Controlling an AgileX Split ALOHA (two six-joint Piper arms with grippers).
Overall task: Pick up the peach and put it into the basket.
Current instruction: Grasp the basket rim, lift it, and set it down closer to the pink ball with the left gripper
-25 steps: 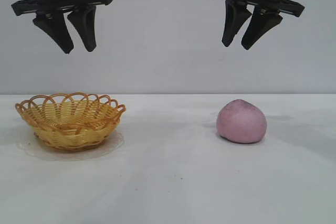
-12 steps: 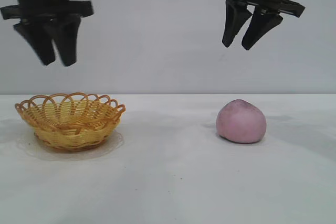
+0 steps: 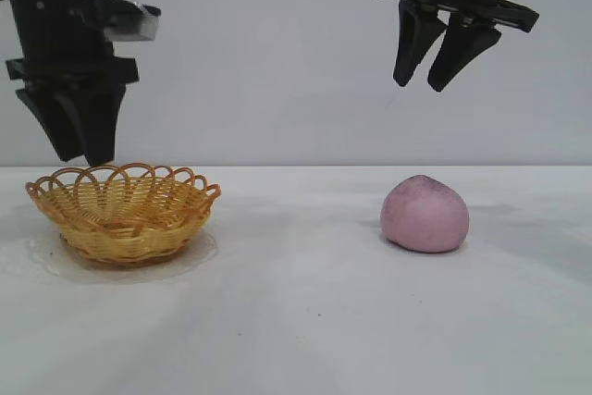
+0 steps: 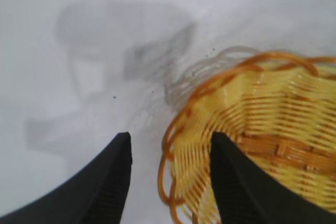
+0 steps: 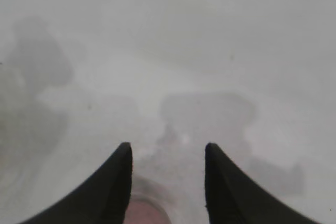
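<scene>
Plain pale wall behind, white worktop [image 3: 305,321] in front, lightly smudged. Two items on it, well apart: the basket [image 3: 123,213] at the exterior view's left, the peach [image 3: 425,214] at its right. Peach sits on the worktop, untouched, not in the basket. Basket is empty.

Change since a second ago: the left gripper [image 3: 78,136] has come down and rolled at the wrist. It was high above the basket with both fingers seen side on; now its fingertips hang just above the basket's far-left rim, still clear of it. Left wrist view confirms the spot: the two dark fingers [image 4: 94,192] straddle the orange looped rim, one over bare worktop, the other over the yellow weave. Jaws partly open, nothing between them but the rim below.

The right gripper [image 3: 442,67] has not moved. It hangs high above the peach, a little to the wall side, jaws partly open and empty. In the right wrist view only a sliver of pink shows between its fingers [image 5: 107,187].

Reading: the pick has not begun. The left arm's descent looks like a move to steady or hold the basket. The peach lies under the right gripper, so the grasp probably falls to that arm, which must first descend and centre over the fruit.
</scene>
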